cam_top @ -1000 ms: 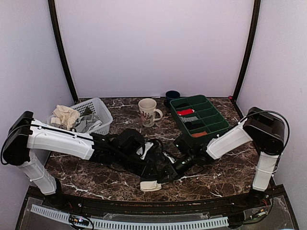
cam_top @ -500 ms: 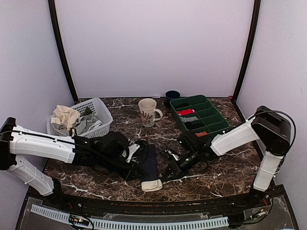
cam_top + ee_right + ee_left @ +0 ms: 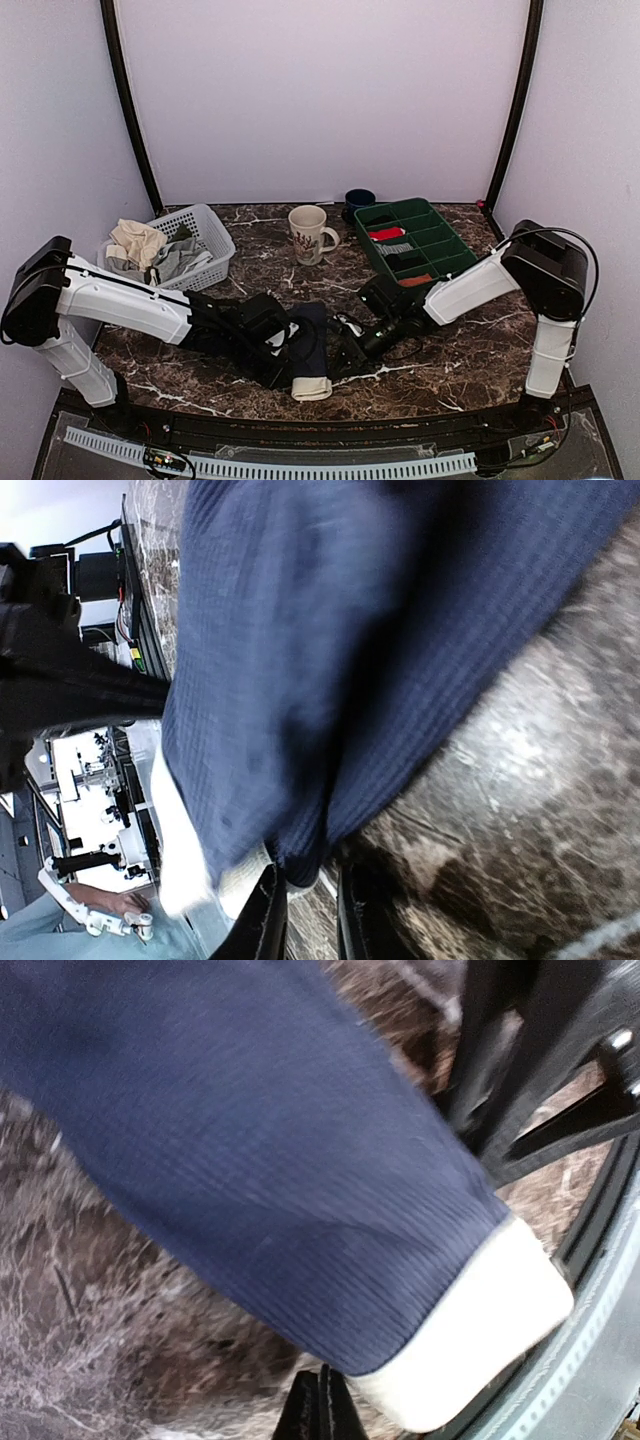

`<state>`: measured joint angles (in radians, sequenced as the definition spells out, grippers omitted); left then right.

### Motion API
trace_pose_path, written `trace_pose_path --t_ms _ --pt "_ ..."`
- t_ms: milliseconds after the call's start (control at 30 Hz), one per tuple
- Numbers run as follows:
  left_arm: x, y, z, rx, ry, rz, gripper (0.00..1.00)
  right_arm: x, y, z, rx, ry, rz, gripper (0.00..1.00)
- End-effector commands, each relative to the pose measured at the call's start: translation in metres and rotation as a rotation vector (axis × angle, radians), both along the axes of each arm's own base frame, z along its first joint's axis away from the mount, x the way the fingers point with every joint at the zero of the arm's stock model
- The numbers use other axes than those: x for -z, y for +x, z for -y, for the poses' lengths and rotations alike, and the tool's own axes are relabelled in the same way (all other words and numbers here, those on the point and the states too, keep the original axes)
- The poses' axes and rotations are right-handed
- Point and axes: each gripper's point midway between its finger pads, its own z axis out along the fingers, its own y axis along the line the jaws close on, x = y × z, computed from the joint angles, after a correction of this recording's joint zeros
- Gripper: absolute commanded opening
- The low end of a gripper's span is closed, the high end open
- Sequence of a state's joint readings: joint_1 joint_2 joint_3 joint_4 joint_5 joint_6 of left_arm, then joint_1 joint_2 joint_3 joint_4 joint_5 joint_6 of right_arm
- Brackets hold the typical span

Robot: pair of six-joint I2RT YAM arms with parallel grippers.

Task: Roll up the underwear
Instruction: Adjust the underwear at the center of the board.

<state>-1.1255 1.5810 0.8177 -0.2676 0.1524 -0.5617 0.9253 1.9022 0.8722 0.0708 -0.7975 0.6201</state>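
The table [image 3: 480, 360] holds the work in front of the mug [image 3: 308, 234], toward the near edge. There the underwear [image 3: 316, 325] lies as a narrow navy strip running away from the mug, with its cream waistband [image 3: 310, 388] at the end farthest from the mug. The left gripper [image 3: 320, 1410] sits low on the marble just beside the waistband, its fingers nearly shut, most likely pinching the edge of the cloth. The right gripper [image 3: 305, 915] shows a narrow gap with a fold of cloth at its mouth; whether it pinches that fold cannot be told. The strip looks folded lengthwise but not yet rolled. A tidy roll likely calls for starting at one end, turning it over evenly from both sides, and keeping the layers tight so the soft cloth does not splay.
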Motion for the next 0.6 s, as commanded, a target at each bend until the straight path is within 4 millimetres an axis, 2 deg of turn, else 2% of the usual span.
trace_pose_path --t_ms 0,133,233,467,567 --pt "-0.024 0.003 0.019 0.038 -0.067 0.029 0.00 0.003 -0.004 -0.008 -0.017 0.003 -0.001 0.19" --pt "-0.027 0.004 0.024 0.053 -0.078 0.031 0.00 0.002 -0.005 -0.008 -0.014 0.002 -0.003 0.18" --pt "-0.019 0.003 0.020 0.059 -0.049 0.027 0.00 -0.001 -0.003 -0.006 -0.015 0.000 0.010 0.18" --pt "-0.007 0.000 0.014 0.072 -0.012 0.014 0.00 -0.005 0.011 0.022 0.033 -0.069 0.051 0.24" --pt "-0.007 0.000 0.017 0.085 -0.011 0.017 0.00 -0.015 0.019 0.028 0.049 -0.067 0.079 0.29"
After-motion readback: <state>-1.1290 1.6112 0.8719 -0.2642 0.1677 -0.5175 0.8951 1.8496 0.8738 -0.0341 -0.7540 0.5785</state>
